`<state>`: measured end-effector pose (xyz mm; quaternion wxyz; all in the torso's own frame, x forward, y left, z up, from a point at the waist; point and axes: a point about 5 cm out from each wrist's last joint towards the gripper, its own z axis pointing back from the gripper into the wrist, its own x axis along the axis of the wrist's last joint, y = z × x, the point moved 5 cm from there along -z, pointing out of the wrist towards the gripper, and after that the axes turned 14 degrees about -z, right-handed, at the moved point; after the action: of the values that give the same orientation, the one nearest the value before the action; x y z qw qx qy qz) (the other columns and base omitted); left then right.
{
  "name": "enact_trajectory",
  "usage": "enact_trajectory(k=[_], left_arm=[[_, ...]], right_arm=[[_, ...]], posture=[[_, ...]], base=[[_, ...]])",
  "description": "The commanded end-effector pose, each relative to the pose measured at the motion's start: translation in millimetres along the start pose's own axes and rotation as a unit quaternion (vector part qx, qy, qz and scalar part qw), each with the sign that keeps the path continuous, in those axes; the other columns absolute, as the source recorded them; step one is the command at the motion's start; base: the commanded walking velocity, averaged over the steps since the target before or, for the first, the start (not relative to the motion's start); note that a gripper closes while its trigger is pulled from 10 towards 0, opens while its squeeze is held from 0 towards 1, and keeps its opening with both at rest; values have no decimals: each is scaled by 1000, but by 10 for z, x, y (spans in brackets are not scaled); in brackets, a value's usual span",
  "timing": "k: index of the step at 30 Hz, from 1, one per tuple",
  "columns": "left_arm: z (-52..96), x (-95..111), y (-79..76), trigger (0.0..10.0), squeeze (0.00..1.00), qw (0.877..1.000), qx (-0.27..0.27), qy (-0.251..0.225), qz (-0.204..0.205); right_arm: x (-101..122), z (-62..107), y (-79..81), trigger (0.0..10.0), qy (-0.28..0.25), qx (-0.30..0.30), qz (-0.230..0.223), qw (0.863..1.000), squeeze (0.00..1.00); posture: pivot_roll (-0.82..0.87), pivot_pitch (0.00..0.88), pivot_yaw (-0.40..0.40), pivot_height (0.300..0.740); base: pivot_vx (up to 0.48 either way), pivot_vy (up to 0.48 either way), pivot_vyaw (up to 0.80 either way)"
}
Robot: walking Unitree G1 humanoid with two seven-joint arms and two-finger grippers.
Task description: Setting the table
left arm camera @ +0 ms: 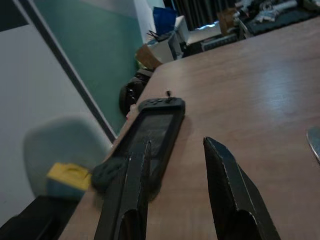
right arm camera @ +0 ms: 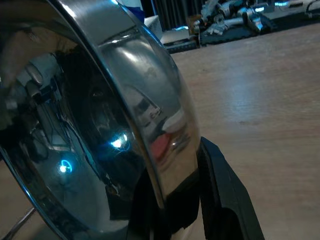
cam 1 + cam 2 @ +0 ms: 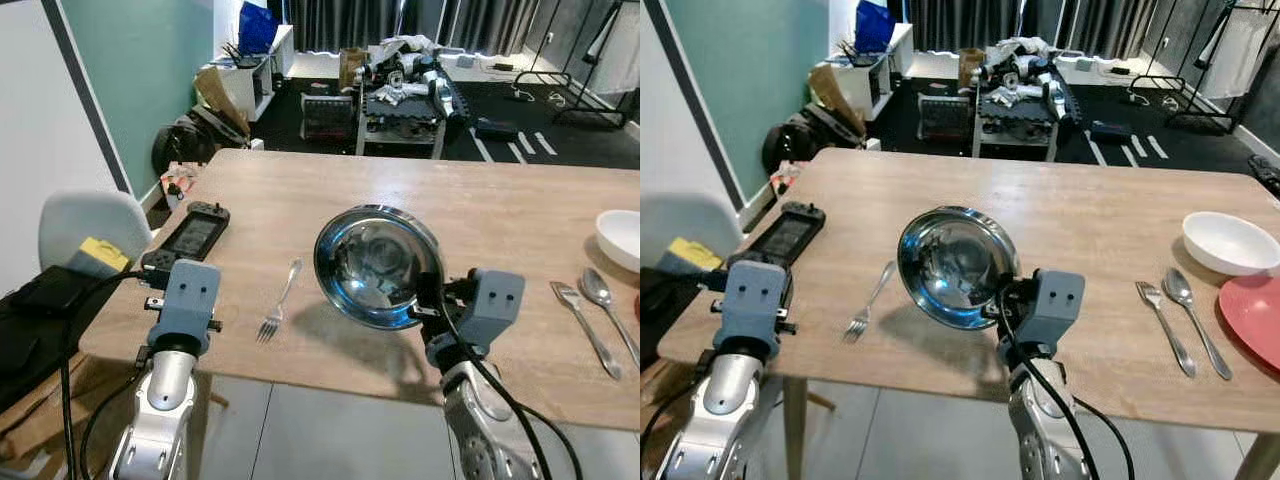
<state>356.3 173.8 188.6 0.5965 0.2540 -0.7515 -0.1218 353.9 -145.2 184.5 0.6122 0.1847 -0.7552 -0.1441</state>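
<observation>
My right gripper (image 2: 172,200) is shut on the rim of a shiny steel bowl (image 3: 377,264), held tilted on edge above the near part of the wooden table (image 3: 480,220), its hollow facing me. One fork (image 3: 279,300) lies flat on the table just left of the bowl. Further right lie a second fork (image 3: 584,327) and a spoon (image 3: 606,304), beside a white bowl (image 3: 622,238) and a pink plate (image 3: 1252,310). My left gripper (image 1: 172,172) hovers open at the table's near left corner, over a black handheld console (image 3: 190,237).
A grey chair (image 3: 88,225) with a yellow item stands left of the table, with black cables and gear beside it. Beyond the table's far edge are a cluttered low cart (image 3: 400,100), boxes and a dark floor.
</observation>
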Motion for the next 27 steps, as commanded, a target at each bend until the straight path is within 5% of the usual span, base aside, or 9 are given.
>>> enact_trajectory(k=[1, 10, 27], left_arm=[[6, -47, -31, 10000, 0, 1000, -6, 11, 4], [6, -29, -44, 10000, 0, 1000, -10, 8, 6], [16, -26, -123, 10000, 0, 999, -33, 10, 15]], right_arm=[[38, -1, -15, 10000, -12, -6, 1, 1000, 0], [85, -2, -154, 10000, -23, -38, 16, 999, 0], [69, -12, -253, 10000, -19, -57, 46, 997, 0]], posture=[[22, 61, 96, 740], [20, 63, 99, 740], [22, 57, 99, 740]], base=[[469, 0, 0], [445, 0, 0], [0, 0, 0]])
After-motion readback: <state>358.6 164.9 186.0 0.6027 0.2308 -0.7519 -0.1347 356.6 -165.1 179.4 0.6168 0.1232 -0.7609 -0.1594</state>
